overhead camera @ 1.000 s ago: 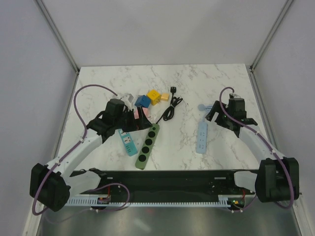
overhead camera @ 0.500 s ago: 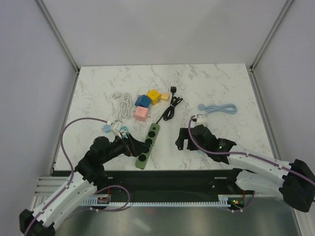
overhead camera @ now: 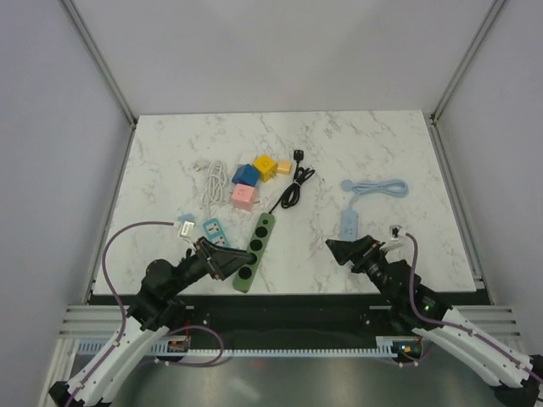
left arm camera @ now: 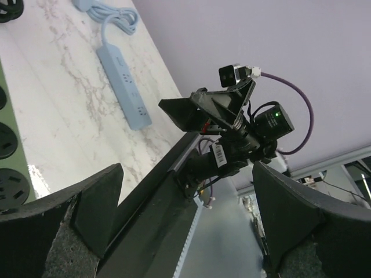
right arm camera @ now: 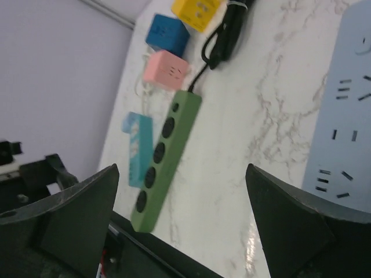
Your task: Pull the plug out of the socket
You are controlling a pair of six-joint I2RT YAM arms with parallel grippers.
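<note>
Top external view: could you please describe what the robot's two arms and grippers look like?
The left arm and right arm have white links with black joints. The left gripper and right gripper are black with wedge-shaped fingers. A purple cable loops off the left wrist, another off the right. The right wrist carries a small black camera, a white barcode label and a red light.

The left arm (overhead camera: 127,343) and right arm (overhead camera: 479,352) have white shells, black joints, looping purple cables (overhead camera: 105,254) and black wedge-shaped fingers (left arm camera: 290,214).
</note>
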